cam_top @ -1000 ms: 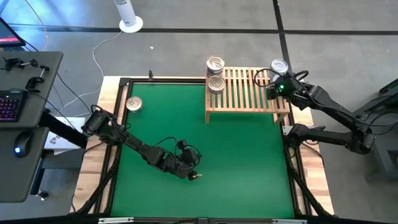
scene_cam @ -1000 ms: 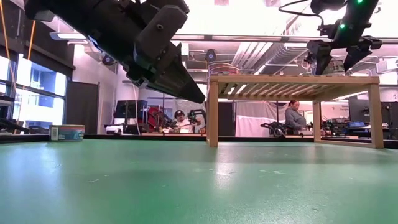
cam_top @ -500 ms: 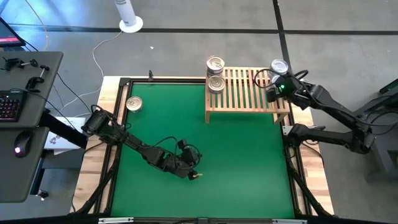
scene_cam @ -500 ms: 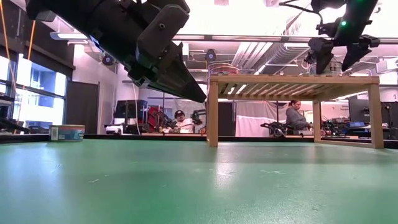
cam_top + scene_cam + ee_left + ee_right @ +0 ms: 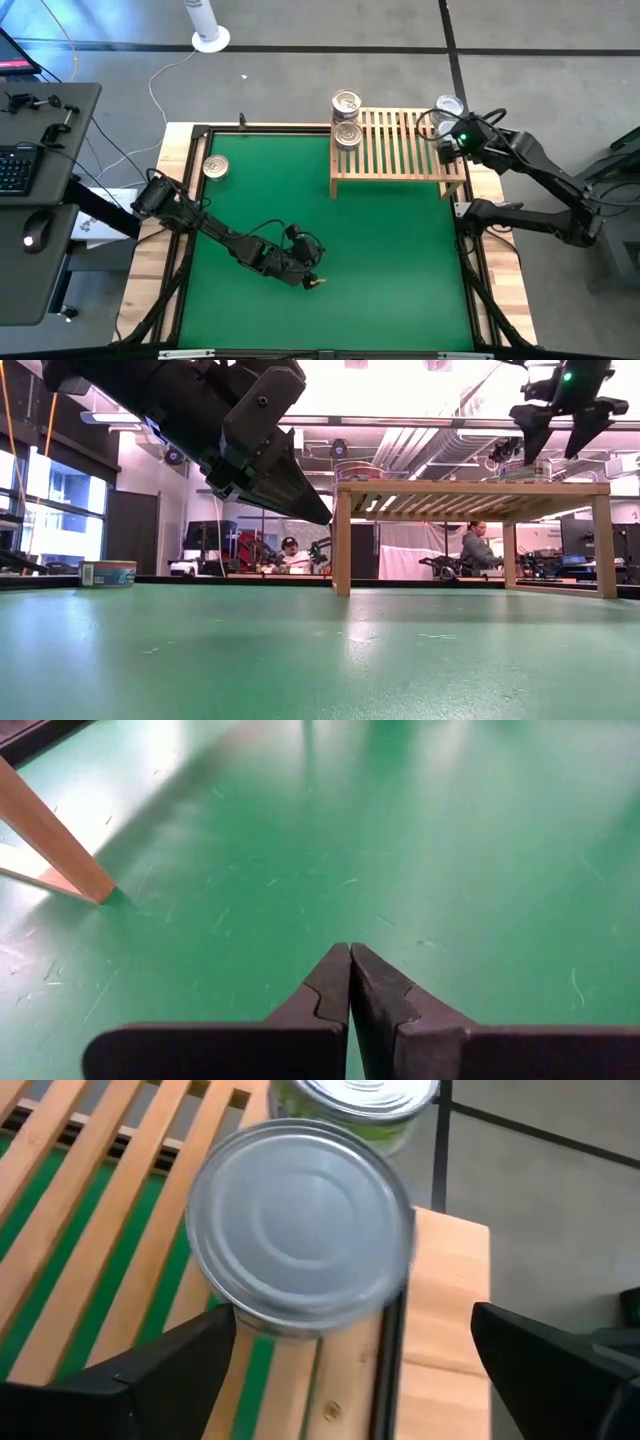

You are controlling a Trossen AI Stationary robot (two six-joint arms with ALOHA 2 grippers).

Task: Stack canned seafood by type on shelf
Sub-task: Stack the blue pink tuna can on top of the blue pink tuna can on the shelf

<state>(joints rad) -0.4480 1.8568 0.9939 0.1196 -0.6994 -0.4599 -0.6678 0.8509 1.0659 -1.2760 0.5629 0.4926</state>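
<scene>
High view is showing you the tins spread over the shelf, which is standing at the worktop's far edge, toward the right corner. Two tins are sitting at the shelf's left end, one behind the other. Two more tins are sitting at its far right corner, and in the right wrist view you are seeing a plain silver tin with a second tin behind it. A lone tin is lying near the worktop's far left corner.

Your right pincer is hanging just above those right-corner tins, fingers spread wide and holding nothing. Your left pincer is waiting near the worktop's middle front, fingers pressed together and empty.
</scene>
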